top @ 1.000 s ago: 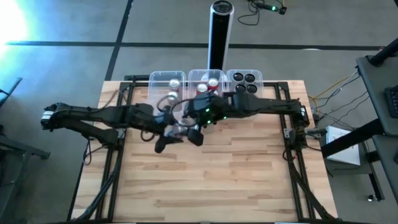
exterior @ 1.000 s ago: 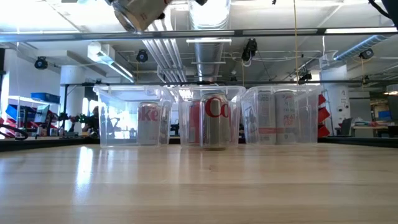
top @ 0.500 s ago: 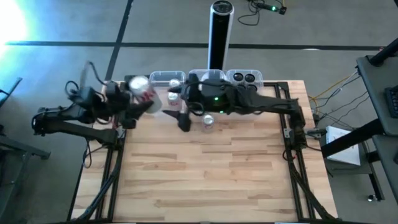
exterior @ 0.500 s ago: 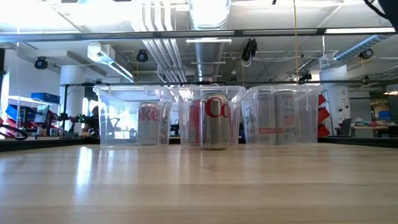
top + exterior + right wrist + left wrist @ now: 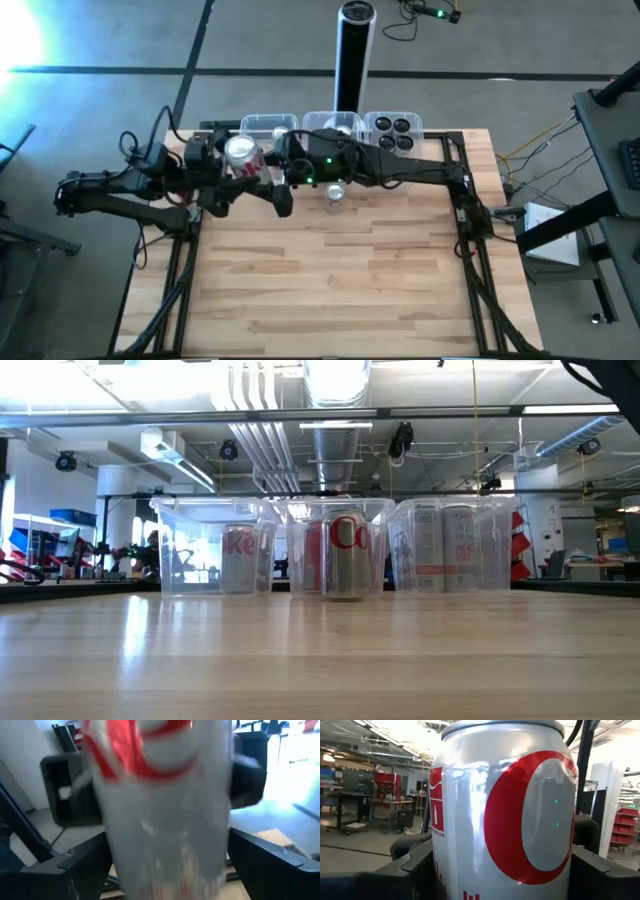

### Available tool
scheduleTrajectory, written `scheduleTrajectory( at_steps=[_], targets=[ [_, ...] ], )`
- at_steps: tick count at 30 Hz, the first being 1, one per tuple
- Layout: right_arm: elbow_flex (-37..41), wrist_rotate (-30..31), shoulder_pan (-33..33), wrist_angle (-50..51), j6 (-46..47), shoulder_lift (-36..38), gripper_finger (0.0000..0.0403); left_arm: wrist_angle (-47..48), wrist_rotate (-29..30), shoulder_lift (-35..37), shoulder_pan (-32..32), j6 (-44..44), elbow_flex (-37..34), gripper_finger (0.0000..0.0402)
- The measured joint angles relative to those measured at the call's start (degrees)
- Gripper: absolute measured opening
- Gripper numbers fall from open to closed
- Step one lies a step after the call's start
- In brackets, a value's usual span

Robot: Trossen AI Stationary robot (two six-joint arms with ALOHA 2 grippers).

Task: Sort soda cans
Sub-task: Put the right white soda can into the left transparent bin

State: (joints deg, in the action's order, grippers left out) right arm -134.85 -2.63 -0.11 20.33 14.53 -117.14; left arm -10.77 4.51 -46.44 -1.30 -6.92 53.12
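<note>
A silver soda can with red lettering (image 5: pixel 240 152) is high above the table's far left part, in my left gripper (image 5: pixel 505 870), which is shut on it. My right gripper (image 5: pixel 282 195) hangs open just right of that can. In the right wrist view the can (image 5: pixel 160 795) shows blurred beyond the spread fingers. A second silver can (image 5: pixel 335 195) stands on its base on the table before the middle tub, also seen in the low view (image 5: pixel 345 555). More cans stand in three clear tubs. The low view shows neither gripper. My left gripper pinches the silver can by its side wall (image 5: pixel 445 870), one finger (image 5: pixel 415 867) on each flank. The can stands upright between them and is lifted clear of the table.
Three clear tubs line the far edge: the left one (image 5: pixel 268 126) holds silver cans, the middle one (image 5: pixel 333 122) red cans, the right one (image 5: pixel 393 128) dark cans. A tall black post (image 5: pixel 355 50) stands behind them. The near half of the wooden table (image 5: pixel 340 290) is bare.
My left gripper has carried the can up from over the table's middle toward the far left, out of the low view's top, then a little back to the right. My right gripper has moved left and toward the far edge, following the can.
</note>
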Motion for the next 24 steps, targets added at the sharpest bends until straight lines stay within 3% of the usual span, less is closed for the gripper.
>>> scheduleTrajectory(
  at_steps=[7,13,19,24],
  targets=[
    [-0.1,-0.7,0.0,3.5,0.8,0.2,0.0306,-1.0,-0.8,-2.4,0.0,-1.4,0.2,0.0281],
    [-0.3,-0.8,0.0,7.8,-0.4,0.4,0.0307,-0.6,-1.5,-3.0,0.0,-1.3,0.2,0.0287],
    [0.1,-0.2,0.0,16.6,-1.9,-0.3,0.0308,10.1,-1.2,-2.6,0.1,-4.7,2.6,0.0360],
    [0.1,0.1,0.0,25.1,-2.9,-0.2,0.0306,23.0,-1.6,-2.9,0.1,-4.8,5.9,0.0362]
  ],
)
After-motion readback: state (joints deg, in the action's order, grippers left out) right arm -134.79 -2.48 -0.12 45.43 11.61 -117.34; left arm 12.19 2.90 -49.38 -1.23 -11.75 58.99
